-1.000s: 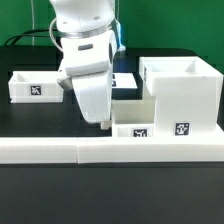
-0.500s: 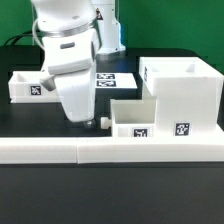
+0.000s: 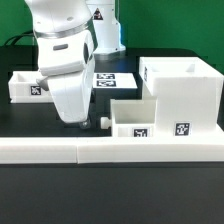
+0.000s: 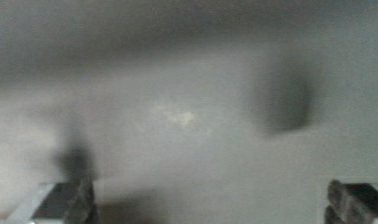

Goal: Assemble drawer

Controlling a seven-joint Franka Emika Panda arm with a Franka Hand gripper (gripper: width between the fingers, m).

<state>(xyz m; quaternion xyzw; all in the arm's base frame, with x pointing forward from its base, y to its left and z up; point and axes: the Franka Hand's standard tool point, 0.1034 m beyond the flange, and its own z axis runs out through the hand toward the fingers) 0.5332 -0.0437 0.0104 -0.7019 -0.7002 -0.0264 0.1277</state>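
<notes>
A white drawer box stands at the exterior view's right. A small white drawer tray sits at its lower left side, with a marker tag on its front and a small grey stub at its left end. A second small white tray lies at the far left. My gripper hangs low over the table, just left of the stub, between the two trays. In the wrist view my gripper has both fingertips wide apart with nothing between them, over a blurred pale surface.
The marker board lies flat behind the arm. A long white rail runs along the table's front edge. Dark cables and equipment stand at the back.
The arm has moved toward the exterior view's left, away from the drawer tray beside the box. The stub at the tray's left end has come into view. The parts have not moved.
</notes>
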